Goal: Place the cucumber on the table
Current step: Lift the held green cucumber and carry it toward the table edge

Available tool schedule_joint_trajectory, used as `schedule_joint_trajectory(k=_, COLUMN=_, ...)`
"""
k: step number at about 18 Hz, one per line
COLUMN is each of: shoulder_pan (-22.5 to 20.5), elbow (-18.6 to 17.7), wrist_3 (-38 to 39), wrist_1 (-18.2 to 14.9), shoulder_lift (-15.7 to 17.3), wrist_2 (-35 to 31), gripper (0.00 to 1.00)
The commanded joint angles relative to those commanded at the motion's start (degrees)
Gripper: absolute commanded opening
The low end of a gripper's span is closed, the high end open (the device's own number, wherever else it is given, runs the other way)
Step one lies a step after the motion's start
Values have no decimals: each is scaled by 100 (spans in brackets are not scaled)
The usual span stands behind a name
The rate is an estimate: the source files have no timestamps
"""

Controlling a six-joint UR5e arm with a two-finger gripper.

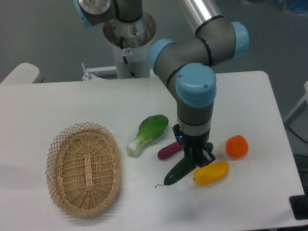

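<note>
The dark green cucumber [178,173] shows slanted between the purple eggplant and the yellow pepper, with its thin stem tail pointing to the lower left. Its lower end is well above the white table [72,101]. My gripper [201,158] points straight down over the cucumber's upper half, and its fingers are closed around it. The cucumber's far end shows as a small green tip behind the fingers.
A yellow pepper [211,173] shows right beside the cucumber and under the gripper. A purple eggplant [168,150] and a bok choy [148,133] lie to the left. An orange [237,147] sits to the right. An oval wicker basket [83,167] stands at the front left.
</note>
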State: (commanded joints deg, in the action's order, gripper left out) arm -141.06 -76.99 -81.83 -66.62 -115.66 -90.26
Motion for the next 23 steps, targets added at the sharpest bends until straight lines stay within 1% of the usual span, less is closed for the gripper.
schedule_joint_trajectory(k=11, shoulder_pan=105, elbow=-61, wrist_3=166, wrist_1=18, shoulder_lift=-35, wrist_2=-35, gripper=33)
schedule_joint_trajectory(k=16, shoulder_pan=448, elbow=-44, wrist_3=895, wrist_1=53, shoulder_lift=-184, wrist_2=-53, gripper=33)
schedule_joint_trajectory(k=20, shoulder_pan=571, elbow=26, wrist_3=1703, wrist_1=88, shoulder_lift=-342, wrist_2=-18, gripper=33)
schedule_joint_trajectory(k=23, shoulder_pan=580, elbow=105, wrist_3=2230, wrist_1=368, shoulder_lift=-544, wrist_2=9, gripper=33)
